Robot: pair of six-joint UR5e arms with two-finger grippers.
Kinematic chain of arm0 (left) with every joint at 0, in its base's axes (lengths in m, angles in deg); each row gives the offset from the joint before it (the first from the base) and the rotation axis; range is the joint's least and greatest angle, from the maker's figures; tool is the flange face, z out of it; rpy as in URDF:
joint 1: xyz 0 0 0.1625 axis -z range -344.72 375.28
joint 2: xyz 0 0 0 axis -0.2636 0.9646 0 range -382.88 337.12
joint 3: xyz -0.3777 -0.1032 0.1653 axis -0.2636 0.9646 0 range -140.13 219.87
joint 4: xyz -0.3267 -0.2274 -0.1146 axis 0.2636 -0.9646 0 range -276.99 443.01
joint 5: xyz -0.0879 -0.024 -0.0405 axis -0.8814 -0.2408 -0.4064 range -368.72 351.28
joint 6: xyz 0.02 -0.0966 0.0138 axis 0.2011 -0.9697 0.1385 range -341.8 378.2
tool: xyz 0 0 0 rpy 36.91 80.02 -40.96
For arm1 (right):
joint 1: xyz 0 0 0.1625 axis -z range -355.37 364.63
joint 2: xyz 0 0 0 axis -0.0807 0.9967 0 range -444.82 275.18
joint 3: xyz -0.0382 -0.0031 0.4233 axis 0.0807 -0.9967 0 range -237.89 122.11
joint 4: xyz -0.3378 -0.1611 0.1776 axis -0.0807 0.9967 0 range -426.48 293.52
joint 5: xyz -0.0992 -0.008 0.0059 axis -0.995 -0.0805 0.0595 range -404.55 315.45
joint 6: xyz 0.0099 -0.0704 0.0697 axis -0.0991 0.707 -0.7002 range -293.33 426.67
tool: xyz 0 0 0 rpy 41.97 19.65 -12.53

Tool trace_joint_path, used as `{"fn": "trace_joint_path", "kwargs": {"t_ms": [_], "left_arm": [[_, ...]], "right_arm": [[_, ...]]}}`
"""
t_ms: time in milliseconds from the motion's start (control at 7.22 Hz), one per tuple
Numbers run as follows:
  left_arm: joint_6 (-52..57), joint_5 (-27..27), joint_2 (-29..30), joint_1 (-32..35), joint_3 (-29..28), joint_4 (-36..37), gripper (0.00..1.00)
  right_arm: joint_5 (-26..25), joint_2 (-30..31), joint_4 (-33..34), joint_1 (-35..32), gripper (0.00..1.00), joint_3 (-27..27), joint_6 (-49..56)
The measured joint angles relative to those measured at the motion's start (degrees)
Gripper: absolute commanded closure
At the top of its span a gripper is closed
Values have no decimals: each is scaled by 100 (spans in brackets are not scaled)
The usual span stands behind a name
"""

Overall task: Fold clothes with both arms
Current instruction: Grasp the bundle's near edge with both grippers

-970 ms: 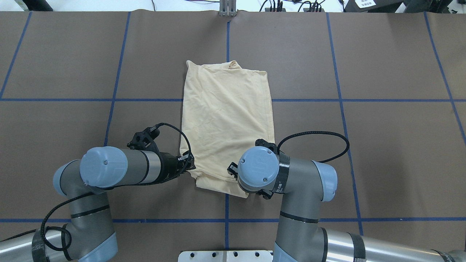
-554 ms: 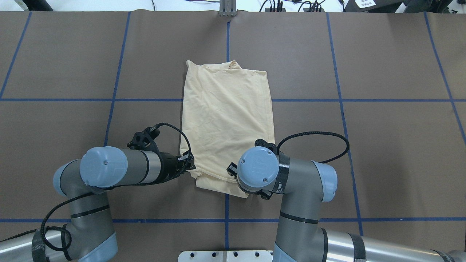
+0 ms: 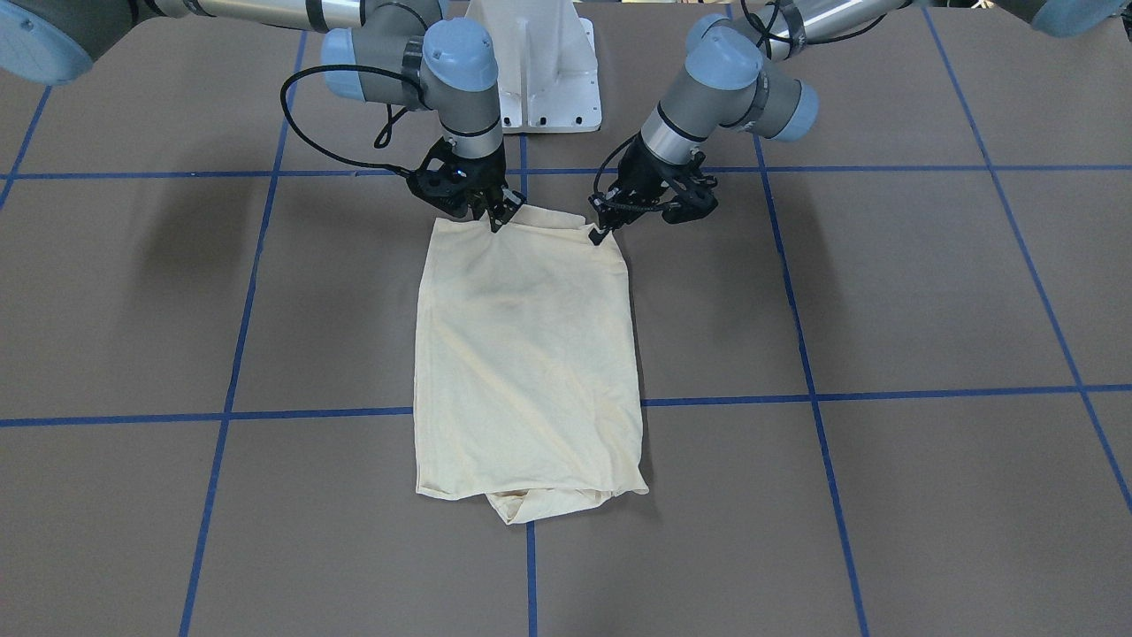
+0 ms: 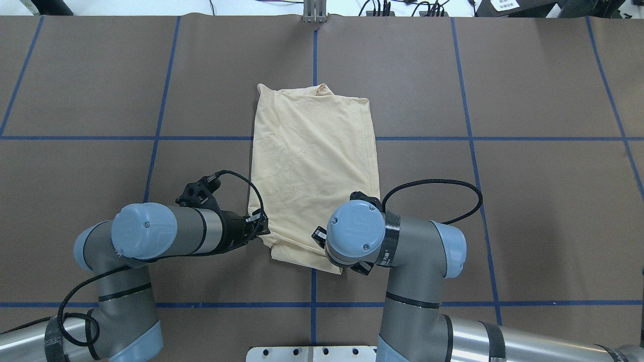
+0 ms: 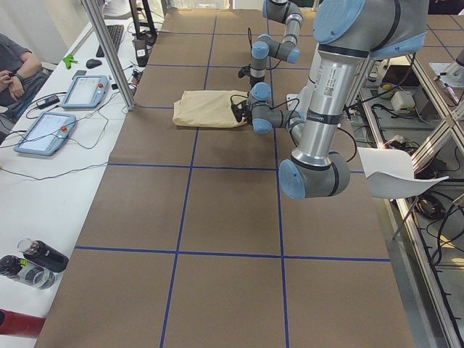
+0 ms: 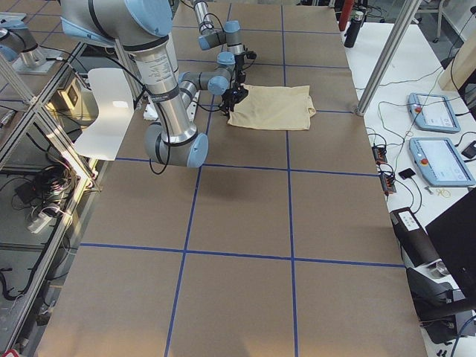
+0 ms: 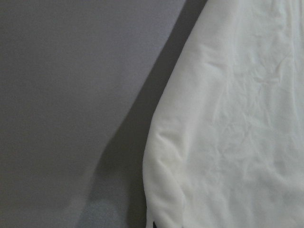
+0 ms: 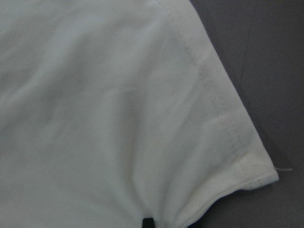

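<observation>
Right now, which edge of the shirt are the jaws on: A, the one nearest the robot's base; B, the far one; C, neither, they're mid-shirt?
A: the left arm and right arm both have their jaws at the corners of the shirt nearest the base.

One T-shirt (image 4: 313,166), two robot arms (image 4: 166,231) (image 4: 407,241), one white pedestal (image 3: 539,71)

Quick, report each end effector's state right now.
Left end effector: closed, pinching a corner of the T-shirt.
Right end effector: closing on the T-shirt's other corner on the robot's side.
</observation>
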State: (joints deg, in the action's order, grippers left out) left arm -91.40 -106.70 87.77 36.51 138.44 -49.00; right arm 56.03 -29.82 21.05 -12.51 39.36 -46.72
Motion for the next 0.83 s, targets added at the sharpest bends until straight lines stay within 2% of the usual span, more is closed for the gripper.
{"fn": "trace_joint_path", "kwargs": {"t_ms": [416,831], "left_arm": [[0,6,5,-9,-18,-8,100],[-37,-20,-7,-3,71,-7,100]], "right_arm": [[17,-1,1,-14,100,5,2],[320,67,7,-91,100,94,7]]}}
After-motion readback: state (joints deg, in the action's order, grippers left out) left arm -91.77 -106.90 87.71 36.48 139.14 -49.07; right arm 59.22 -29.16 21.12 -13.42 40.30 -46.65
